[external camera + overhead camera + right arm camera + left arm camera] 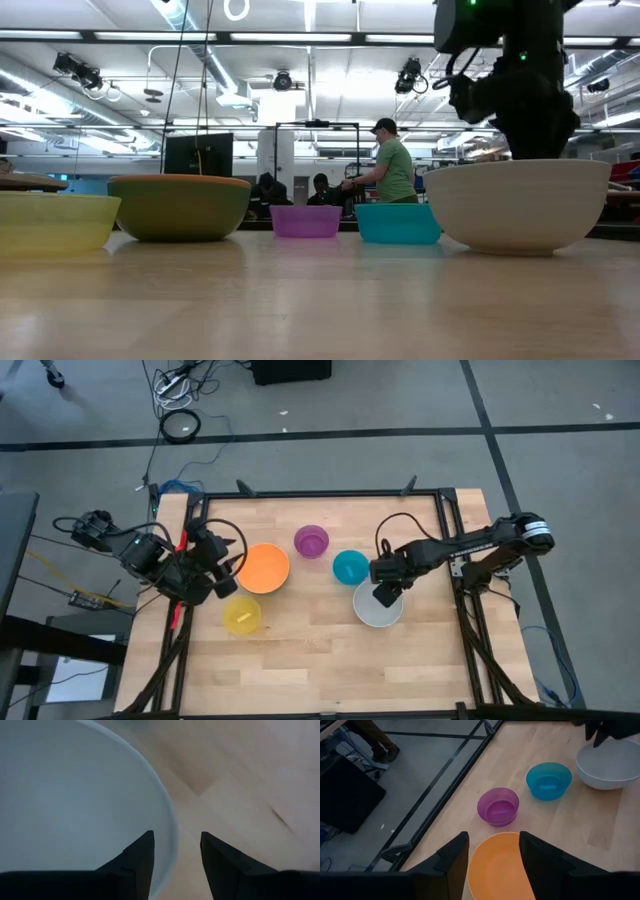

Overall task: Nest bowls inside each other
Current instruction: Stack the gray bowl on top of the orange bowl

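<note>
Five bowls stand on the wooden table: orange [264, 568], purple [311, 541], blue [350, 567], white [378, 607] and yellow [242, 615]. In the low view the orange bowl [180, 207] shows a sage green wall under an orange rim. My left gripper [494, 855] hangs open above the orange bowl's left rim, clear of it. My right gripper [177, 852] points down, open, astride the white bowl's rim [170, 835], with one finger over the inside and one outside. I see no touch.
A black frame [445, 520] borders the table's far and side edges. Bare wood lies along the near edge [320, 670]. People stand in the room beyond the table [390, 165].
</note>
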Robot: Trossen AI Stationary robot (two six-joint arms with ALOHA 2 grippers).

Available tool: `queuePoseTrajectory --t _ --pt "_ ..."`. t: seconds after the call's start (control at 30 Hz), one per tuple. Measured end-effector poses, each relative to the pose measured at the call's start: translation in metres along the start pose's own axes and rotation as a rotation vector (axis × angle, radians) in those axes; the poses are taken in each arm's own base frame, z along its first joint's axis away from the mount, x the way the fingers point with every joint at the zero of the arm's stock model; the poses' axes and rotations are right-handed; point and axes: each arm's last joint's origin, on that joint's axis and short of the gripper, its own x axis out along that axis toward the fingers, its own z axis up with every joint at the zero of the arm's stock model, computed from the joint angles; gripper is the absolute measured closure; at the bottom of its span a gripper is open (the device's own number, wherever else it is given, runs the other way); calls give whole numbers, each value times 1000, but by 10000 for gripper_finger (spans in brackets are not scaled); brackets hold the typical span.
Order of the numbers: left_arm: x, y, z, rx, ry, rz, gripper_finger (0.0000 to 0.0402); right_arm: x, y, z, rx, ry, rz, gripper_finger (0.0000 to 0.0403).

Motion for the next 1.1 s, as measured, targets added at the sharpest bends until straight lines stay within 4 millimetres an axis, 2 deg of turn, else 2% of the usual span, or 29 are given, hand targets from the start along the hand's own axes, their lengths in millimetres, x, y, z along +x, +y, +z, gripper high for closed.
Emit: queuePoseTrajectory --t 0.2,0.3,0.4,0.5,0.53,0.6,0.7,0.83,0.97,1.1 --pt "0 0 1 -6 -10 5 218 32 2 0 5 -19 24 255" --pt "0 0 1 -6 -11 7 218 41 4 1 2 -39 10 263" --pt "0 0 1 -7 -12 6 218 44 4 2 -11 -47 -13 292" --pt "0 0 1 -7 -11 7 218 44 4 1 -25 -46 -14 347" --pt "0 0 1 -7 -11 6 218 42 4 2 -35 -50 1 371" --pt "0 0 1 -7 -11 7 218 35 4 2 -44 -68 29 391" --pt "0 0 1 -6 -11 7 218 26 0 0 -37 -67 54 395" --pt "0 0 1 -7 -13 9 218 -7 6 6 -34 -155 181 400" --pt "0 0 2 -14 -41 35 218 -36 27 25 -76 -336 318 401" --pt "0 0 4 -27 -80 66 218 -42 57 59 -163 -503 394 402"
